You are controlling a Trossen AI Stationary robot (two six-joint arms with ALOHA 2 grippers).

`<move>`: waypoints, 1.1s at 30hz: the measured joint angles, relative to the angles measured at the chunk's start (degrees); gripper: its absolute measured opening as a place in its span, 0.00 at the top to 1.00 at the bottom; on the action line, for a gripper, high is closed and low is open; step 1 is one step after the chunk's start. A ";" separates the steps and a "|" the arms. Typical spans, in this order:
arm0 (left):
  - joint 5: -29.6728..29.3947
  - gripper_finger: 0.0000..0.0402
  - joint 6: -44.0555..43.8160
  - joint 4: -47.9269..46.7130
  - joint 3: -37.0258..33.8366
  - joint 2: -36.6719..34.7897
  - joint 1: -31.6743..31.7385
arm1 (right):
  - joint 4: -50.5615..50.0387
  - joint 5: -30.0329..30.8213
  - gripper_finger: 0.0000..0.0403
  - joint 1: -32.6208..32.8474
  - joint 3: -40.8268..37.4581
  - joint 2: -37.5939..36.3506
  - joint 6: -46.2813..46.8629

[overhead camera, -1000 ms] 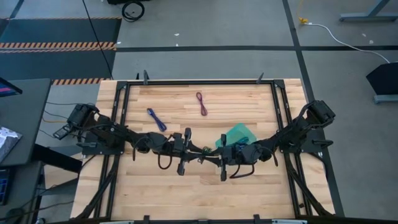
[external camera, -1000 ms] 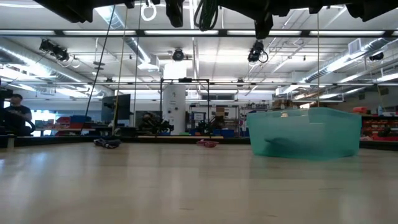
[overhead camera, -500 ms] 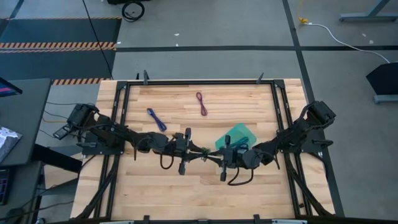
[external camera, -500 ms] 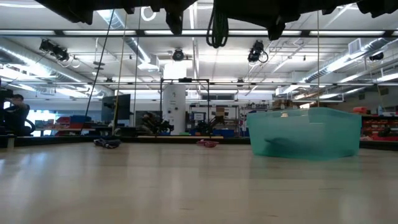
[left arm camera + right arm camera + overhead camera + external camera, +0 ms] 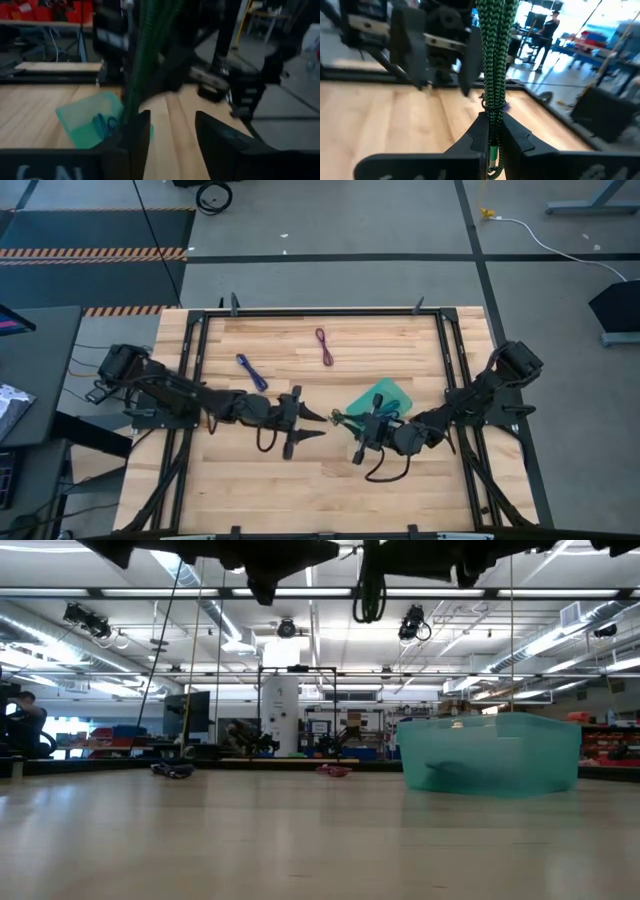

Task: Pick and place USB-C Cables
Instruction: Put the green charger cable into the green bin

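Above the wooden table (image 5: 400,490), the dark green cable (image 5: 492,65) is pinched in the right gripper (image 5: 345,420), drawn back toward the tray (image 5: 385,393). Left gripper (image 5: 318,425) is spread, now parted from it.

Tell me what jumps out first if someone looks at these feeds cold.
The dark green cable clamped in the right gripper, held above the table's middle, opposite the open left gripper. Next, the teal tray beside the right gripper, with a blue cable inside. Two more cables lie loose farther back: a purple-blue one and a maroon one.
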 joint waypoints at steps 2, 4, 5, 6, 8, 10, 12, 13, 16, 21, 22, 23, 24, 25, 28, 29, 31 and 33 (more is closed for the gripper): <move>-0.31 0.55 0.13 -5.12 0.00 -1.58 -0.03 | -2.00 0.81 0.93 0.53 0.01 -1.58 -3.02; -0.70 0.53 -0.16 -9.55 -0.07 -3.15 0.05 | -4.97 1.89 0.93 0.83 0.02 -3.38 -6.11; -0.82 0.52 -0.58 -11.56 -0.04 -3.90 0.05 | -7.11 2.75 0.93 0.97 0.02 -4.38 -7.71; -1.05 0.52 -1.46 -13.84 -0.04 -4.58 0.09 | -9.22 3.79 0.94 1.02 0.02 -5.26 -9.24; -1.76 0.52 -2.90 -17.88 -0.04 -5.82 0.12 | -13.74 5.77 0.94 0.93 0.02 -7.26 -12.02; -2.17 0.54 -4.58 -20.43 -0.04 -6.90 0.07 | -18.28 7.51 0.94 0.08 0.02 -9.13 -14.13; -2.25 0.55 -6.11 -22.83 -0.04 -7.99 -0.20 | -23.57 7.90 0.94 -0.90 0.02 -11.12 -15.95; -2.29 0.56 -6.51 -23.14 -0.04 -8.18 -0.30 | -26.33 7.88 0.94 -1.28 0.02 -12.11 -16.31; -2.36 0.58 -7.04 -24.90 -0.04 -8.70 -0.99 | -35.29 7.30 0.94 -1.86 0.04 -14.79 -15.55; -2.40 0.61 -6.95 -25.13 -0.02 -8.85 -1.48 | -55.53 1.15 0.94 -2.08 0.07 -18.12 -9.98; -2.41 0.61 -6.95 -25.04 -0.02 -8.85 -1.45 | -59.48 -1.15 0.94 -2.12 0.06 -18.59 -8.39; -2.44 0.62 -6.95 -25.02 -0.02 -8.85 -1.45 | -63.27 -3.37 0.94 -2.20 0.07 -18.91 -6.55; -2.47 0.62 -6.95 -25.16 -0.02 -8.85 -1.43 | -66.86 -5.16 0.94 -2.24 0.07 -19.09 -4.89; -2.47 0.63 -6.95 -25.20 -0.02 -8.85 -1.43 | -70.42 -6.74 0.94 -2.24 0.06 -19.13 -3.41; -2.47 0.64 -6.95 -25.16 -0.02 -8.85 -1.43 | -78.33 -9.79 0.94 -2.24 0.04 -19.06 0.04; -2.45 0.64 -6.95 -25.16 -0.02 -8.85 -1.43 | -80.30 -10.38 0.94 -2.24 0.04 -19.06 1.02; -2.46 0.64 -6.95 -25.09 -0.02 -8.85 -1.43 | -83.07 -10.84 0.94 -2.24 0.04 -19.06 2.36; -2.47 0.64 -6.95 -25.07 -0.02 -8.85 -1.43 | -85.19 -10.84 0.93 -2.24 0.04 -19.06 2.49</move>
